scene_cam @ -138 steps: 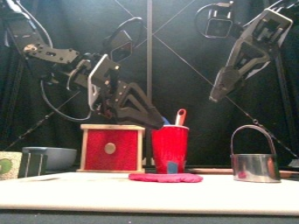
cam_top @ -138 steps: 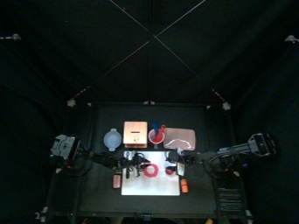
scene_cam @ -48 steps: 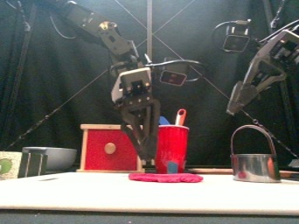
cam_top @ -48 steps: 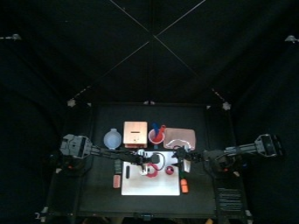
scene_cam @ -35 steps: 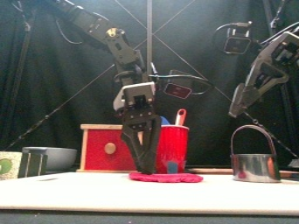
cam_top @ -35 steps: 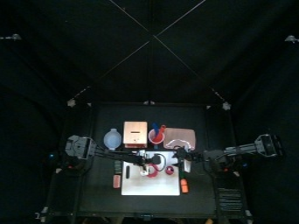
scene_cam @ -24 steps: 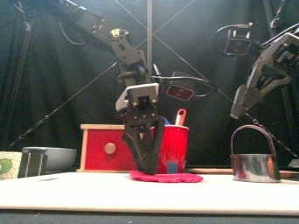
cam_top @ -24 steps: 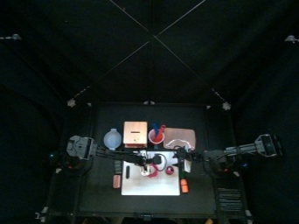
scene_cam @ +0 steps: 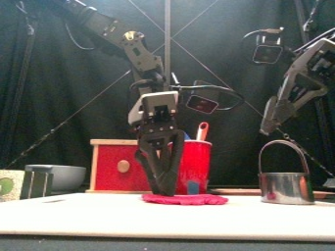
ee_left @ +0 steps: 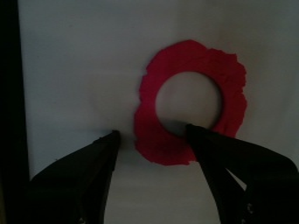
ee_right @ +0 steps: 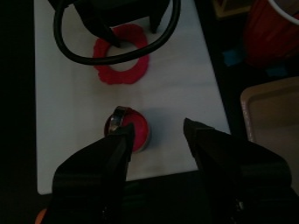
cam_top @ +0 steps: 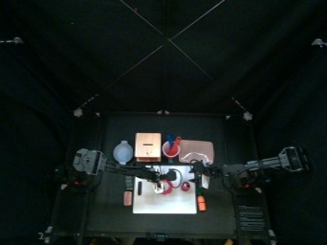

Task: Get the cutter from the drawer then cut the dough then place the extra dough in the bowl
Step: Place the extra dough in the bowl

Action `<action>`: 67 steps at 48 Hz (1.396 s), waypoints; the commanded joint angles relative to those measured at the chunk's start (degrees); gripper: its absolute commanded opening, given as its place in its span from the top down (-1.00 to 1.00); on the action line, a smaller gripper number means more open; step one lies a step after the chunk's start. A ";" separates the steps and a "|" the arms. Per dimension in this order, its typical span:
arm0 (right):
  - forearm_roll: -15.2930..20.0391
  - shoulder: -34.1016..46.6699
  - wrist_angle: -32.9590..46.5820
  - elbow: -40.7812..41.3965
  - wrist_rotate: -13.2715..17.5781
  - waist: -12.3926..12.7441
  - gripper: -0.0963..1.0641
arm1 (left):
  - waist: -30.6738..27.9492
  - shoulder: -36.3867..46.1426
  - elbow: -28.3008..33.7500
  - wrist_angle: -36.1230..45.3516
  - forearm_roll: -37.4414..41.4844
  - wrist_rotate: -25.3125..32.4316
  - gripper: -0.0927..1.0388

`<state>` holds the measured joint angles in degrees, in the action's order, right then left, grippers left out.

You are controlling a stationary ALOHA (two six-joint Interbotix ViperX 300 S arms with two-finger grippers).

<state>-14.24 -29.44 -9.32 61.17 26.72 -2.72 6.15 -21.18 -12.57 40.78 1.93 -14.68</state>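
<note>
Dough ring (ee_left: 193,101) on white cutting board (ee_left: 82,70).
Left gripper (scene_cam: 165,189), jaws apart, straddles the ring's rim; right gripper (ee_right: 156,131) hangs open above the cutter (ee_right: 126,129).

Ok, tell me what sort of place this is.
Probably a robot test booth set as a toy kitchen: black curtains, a white cutting board with a red dough ring, a metal cutter.

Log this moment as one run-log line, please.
left gripper: open, jaws astride dough ring edge | right gripper: open, held high above cutter | dough ring: flat on white board
</note>
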 commanded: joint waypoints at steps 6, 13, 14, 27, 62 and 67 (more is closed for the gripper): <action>0.09 -0.70 0.44 -0.53 0.09 0.09 -0.62 | -0.70 2.29 2.20 0.18 0.97 -0.09 -0.74; 0.62 -0.79 0.44 -0.53 0.09 0.18 -0.62 | -0.88 2.72 2.81 0.26 0.35 -0.88 -0.70; 0.70 -0.79 0.44 -0.53 0.09 0.18 -0.62 | -0.88 2.81 2.72 0.26 0.18 -1.05 -0.70; 1.14 -0.79 0.44 -0.26 0.09 0.09 -0.62 | -0.88 2.11 1.58 -0.18 -1.05 -1.49 -0.70; 1.85 -0.79 0.35 0.53 0.09 0.09 -0.62 | -0.88 -0.09 1.23 -0.26 -0.79 -2.81 -0.69; 1.85 -0.70 0.35 0.53 0.09 0.09 -0.62 | -0.88 -0.09 1.14 -0.26 -0.53 -2.81 -0.68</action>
<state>-12.48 -29.44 -9.32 62.23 26.72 -2.72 5.36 -21.80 -11.87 40.69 1.14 -17.40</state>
